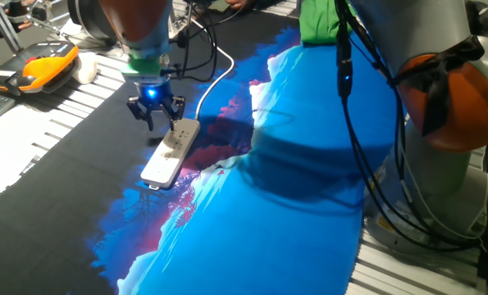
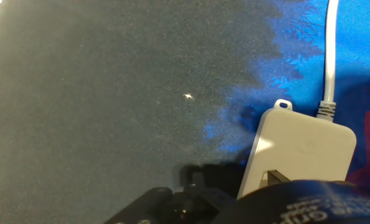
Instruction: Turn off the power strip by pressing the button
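Power strip: the power strip (image 1: 171, 152) lies flat on the dark part of the cloth (image 1: 79, 164), right at the edge where the cloth turns blue and red.
Long axis: in the fixed view it runs from the near-left end up to the far-right end, slanted only a little off the line toward the camera.
Cable end: the cable (image 1: 217, 75) leaves the far end, beside my gripper; in the hand view it (image 2: 329, 56) rises straight from the strip's (image 2: 300, 152) short edge, next to a small mounting tab.
Button: I cannot pick it out with certainty; a dark notch near the bottom of the hand view may be it.
Gripper: my gripper (image 1: 156, 114) hangs just above the cable end of the strip, blue light glowing; the fingers stand about half open, and I see nothing held in them.
Progress: I judge the approach is nearly done, but no contact with the strip shows.
Left: lining up over the button, then the press itself.
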